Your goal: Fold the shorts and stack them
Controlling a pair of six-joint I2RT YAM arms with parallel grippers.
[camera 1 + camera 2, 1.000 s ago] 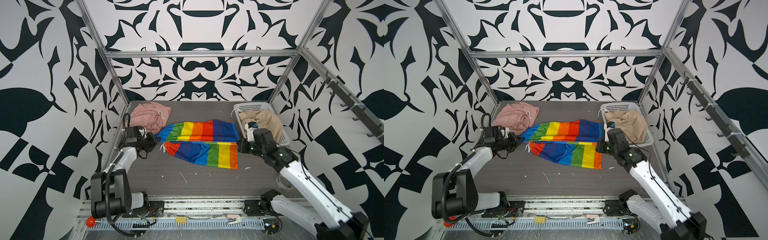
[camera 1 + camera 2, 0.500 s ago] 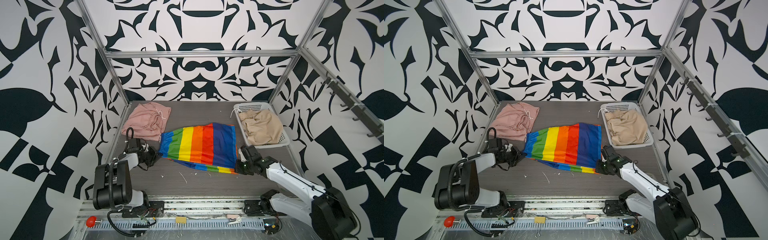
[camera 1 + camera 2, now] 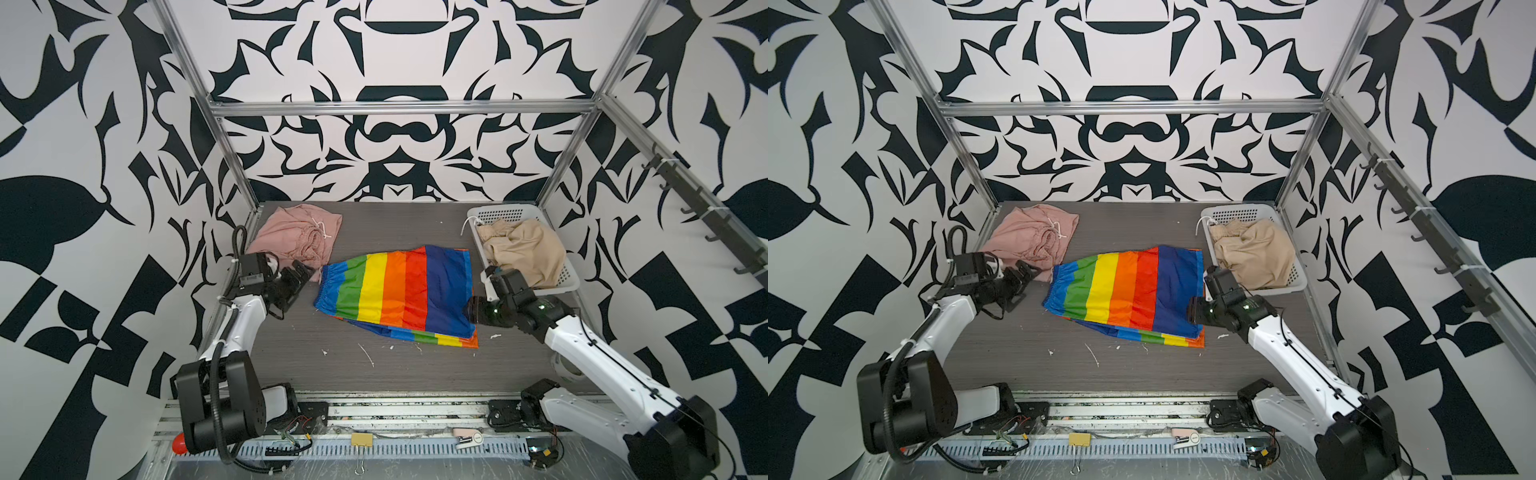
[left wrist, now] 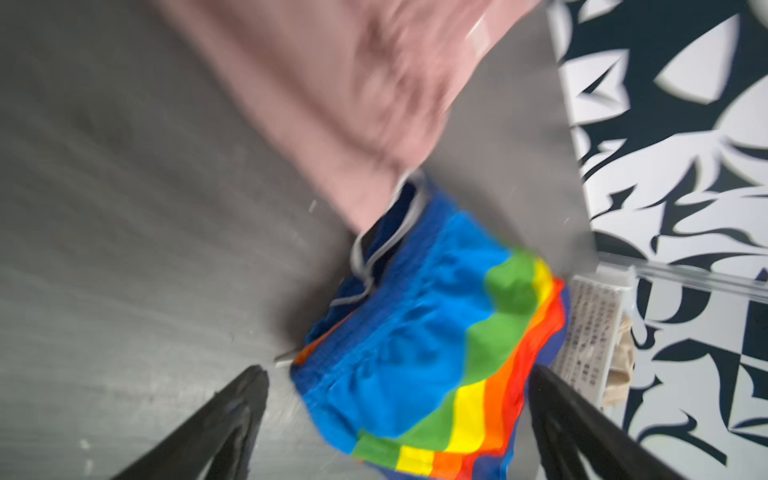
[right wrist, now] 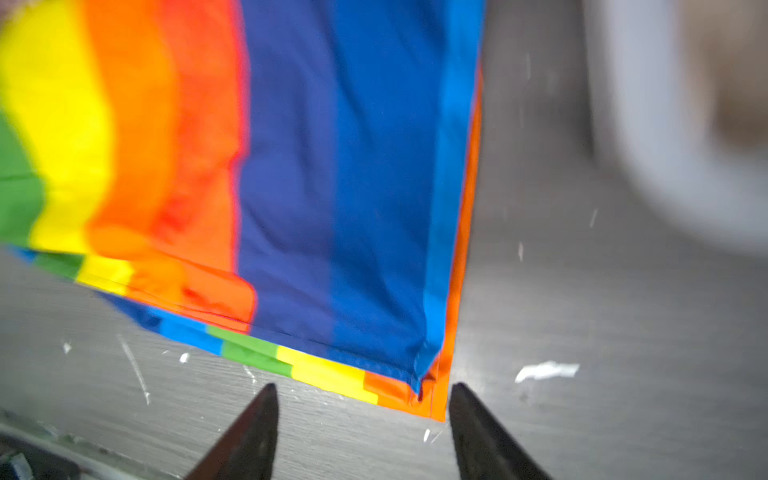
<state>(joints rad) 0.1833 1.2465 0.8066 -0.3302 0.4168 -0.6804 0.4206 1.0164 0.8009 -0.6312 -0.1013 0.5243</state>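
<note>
Three pairs, none stacked yet

Rainbow-striped shorts lie folded mid-table, waistband to the left, with the under layer peeking out along the near hem. Beige shorts sit crumpled in the white basket. Salmon-pink shorts lie bunched at the back left. The left gripper and right gripper both stand spread, holding nothing. The risk is that a right fingertip close to the hem corner snags it, skewing an already offset fold.

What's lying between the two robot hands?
The rainbow shorts, folded over, lie on the table between the left gripper and the right gripper. Both top views show it.
</note>
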